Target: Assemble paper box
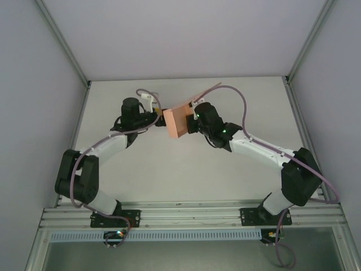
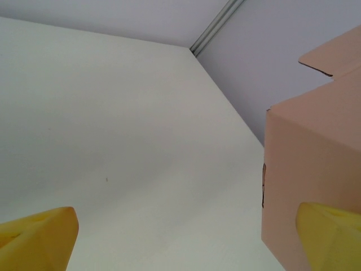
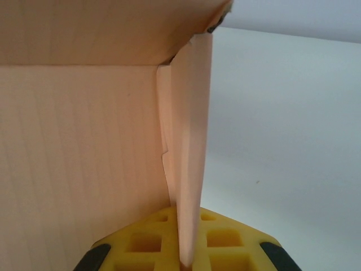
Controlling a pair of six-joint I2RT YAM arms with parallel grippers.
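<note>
The left arm [image 1: 101, 152] reaches up from the near-left across the white worktop [image 1: 169, 175]. Its left claw [image 1: 157, 117] sits just beside the left face of the paper box [image 1: 176, 122]. In the left wrist view its yellow fingers [image 2: 39, 237] are spread wide, so it is released. One finger overlaps the lower edge of the box's salmon-pink side [image 2: 310, 158]; whether it touches the card I cannot tell.

The box is held in the air over the middle of the worktop between the two claws, with one flap [image 1: 206, 91] slanting out toward the far right.

The right claw [image 1: 192, 121] meets the box's right side. From the right wrist, its yellow pads [image 3: 141, 245] are clenched on a thin upright wall of the box [image 3: 189, 141], seen edge-on, with the box's interior to the left. The right arm [image 1: 265, 152] trails back to the near-right.
</note>
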